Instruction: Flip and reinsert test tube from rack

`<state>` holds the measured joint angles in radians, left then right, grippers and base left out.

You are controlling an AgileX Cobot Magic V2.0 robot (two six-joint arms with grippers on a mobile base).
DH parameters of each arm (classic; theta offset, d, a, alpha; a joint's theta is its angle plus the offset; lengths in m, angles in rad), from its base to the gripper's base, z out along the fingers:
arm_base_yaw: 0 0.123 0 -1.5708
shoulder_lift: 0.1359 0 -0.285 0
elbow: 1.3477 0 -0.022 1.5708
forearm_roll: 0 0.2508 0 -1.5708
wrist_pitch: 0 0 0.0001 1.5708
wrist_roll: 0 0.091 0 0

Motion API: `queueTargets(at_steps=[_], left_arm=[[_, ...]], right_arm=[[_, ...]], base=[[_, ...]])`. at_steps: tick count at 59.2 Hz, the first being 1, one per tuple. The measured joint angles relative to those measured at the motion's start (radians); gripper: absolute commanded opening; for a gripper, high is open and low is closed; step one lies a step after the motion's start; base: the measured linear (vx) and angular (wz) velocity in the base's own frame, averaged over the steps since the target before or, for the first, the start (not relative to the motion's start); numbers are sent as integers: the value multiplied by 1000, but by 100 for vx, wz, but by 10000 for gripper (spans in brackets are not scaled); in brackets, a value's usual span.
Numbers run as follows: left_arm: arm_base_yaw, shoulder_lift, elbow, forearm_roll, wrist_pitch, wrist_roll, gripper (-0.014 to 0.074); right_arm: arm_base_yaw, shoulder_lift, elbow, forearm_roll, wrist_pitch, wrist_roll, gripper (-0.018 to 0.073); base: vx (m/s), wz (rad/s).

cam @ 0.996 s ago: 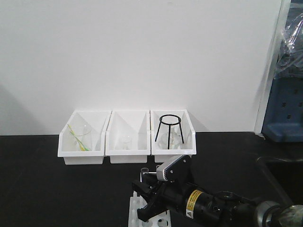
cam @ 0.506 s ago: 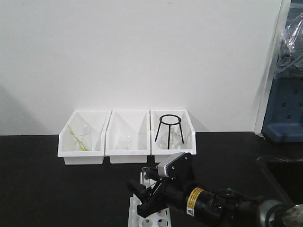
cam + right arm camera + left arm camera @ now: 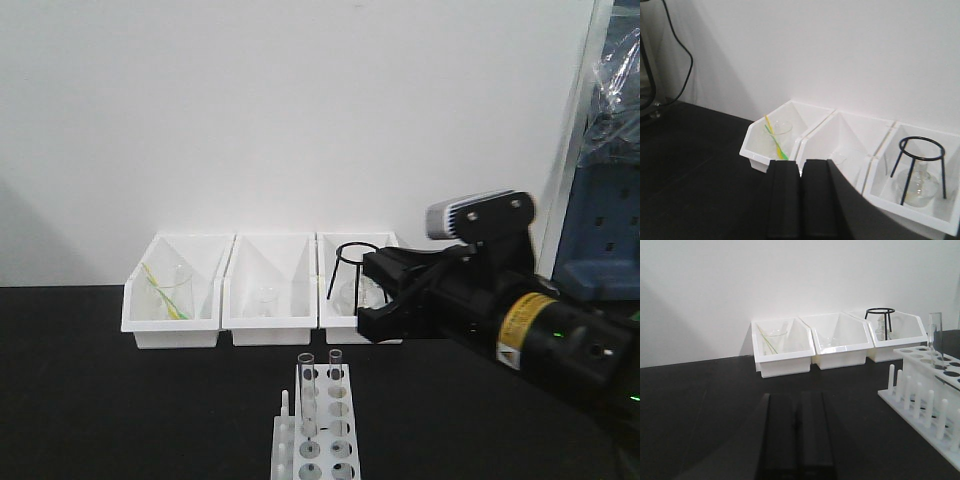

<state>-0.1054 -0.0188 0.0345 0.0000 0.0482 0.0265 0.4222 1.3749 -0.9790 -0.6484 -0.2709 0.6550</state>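
Right gripper [image 3: 372, 292] has lifted off the rack [image 3: 318, 435], closed, empty.

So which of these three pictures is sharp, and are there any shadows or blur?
Front view: rather soft and grainy; the two test tubes in the rack barely stand out, and a grey shadow lies on the wall at left. Left wrist view: the bins look crisp, the left gripper is a dark featureless blur. Right wrist view: the tripod is sharp, the right gripper blurred.

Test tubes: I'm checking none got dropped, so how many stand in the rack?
2. One test tube stands at the rack's far left; the other is beside it, right. None seems hidden.
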Motion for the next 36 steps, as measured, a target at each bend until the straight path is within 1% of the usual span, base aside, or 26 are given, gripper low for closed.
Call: queueTargets(at_steps=[9, 19, 27, 36], left_arm=[[0, 0, 0, 0, 0, 0, -6], [0, 0, 0, 0, 0, 0, -6], [0, 0, 0, 0, 0, 0, -6], [0, 0, 0, 0, 0, 0, -6]], right_arm=[[0, -220, 182, 6, 23, 20, -11], [0, -380, 343, 6, 31, 20, -11], [0, -454, 431, 6, 33, 20, -11], [0, -474, 488, 6, 36, 20, -11]], base=[[0, 0], [0, 0], [0, 0], [0, 0]])
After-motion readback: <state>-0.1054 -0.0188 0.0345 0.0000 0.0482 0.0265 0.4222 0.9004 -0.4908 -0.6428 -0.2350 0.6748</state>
